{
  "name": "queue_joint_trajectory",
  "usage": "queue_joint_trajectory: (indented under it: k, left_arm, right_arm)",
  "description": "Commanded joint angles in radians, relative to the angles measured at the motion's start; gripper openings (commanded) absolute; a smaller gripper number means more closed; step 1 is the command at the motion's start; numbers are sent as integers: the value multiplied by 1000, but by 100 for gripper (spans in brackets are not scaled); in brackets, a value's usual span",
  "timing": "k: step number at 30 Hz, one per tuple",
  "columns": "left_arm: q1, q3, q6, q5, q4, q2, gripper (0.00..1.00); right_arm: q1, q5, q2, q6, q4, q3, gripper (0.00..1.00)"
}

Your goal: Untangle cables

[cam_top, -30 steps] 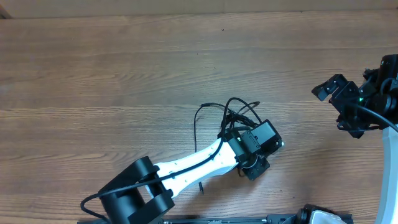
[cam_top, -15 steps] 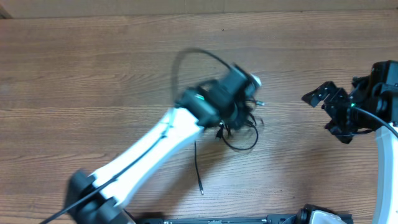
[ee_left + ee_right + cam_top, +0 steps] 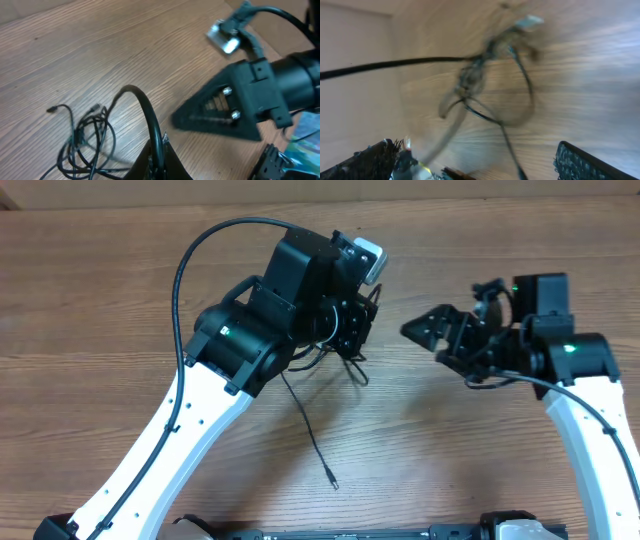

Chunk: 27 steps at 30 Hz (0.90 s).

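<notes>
Wooden table [image 3: 100, 280]: left gripper [image 3: 160, 162], clamped on cables [image 3: 92, 135], upper centre; right gripper [image 3: 440, 345], wide and empty, faces them from right.

Open passage over bare desk [image 3: 100, 300] at far left, along the far edge, and near right of centre. Narrow gap between left end effector [image 3: 160, 161] and right end effector [image 3: 445, 312], crowded on its left side by the cables [image 3: 340, 358] bunched there. Near centre crossed diagonally by one trailing strand [image 3: 305, 420]. Near-left approach blocked by the white left arm [image 3: 190, 430], near-right approach by the right arm [image 3: 585, 425]. Apparently clear desk around the tangle in the blurred right wrist view.
</notes>
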Motion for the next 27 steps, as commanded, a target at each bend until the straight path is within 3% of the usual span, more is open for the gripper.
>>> queue_joint_trajectory:
  k: [1, 7, 13, 16, 21, 27]
  left_arm:
    - [4, 27, 47, 64, 25, -34, 4]
    - [6, 61, 47, 79, 95, -92, 4]
    - [6, 77, 43, 77, 142, -174, 4]
    - [29, 77, 43, -2, 145, -224, 4]
    - [151, 77, 43, -195, 137, -311, 4]
    - [392, 77, 22, -200, 119, -350, 4]
  right_arm:
    - [62, -22, 20, 110, 80, -2, 100]
    - [148, 114, 92, 307, 127, -2, 100]
    - [216, 177, 201, 379, 226, -2, 100]
    - [228, 289, 252, 407, 218, -2, 100]
    - [211, 462, 299, 407, 176, -2, 100]
    - [158, 657, 301, 402, 134, -2, 100]
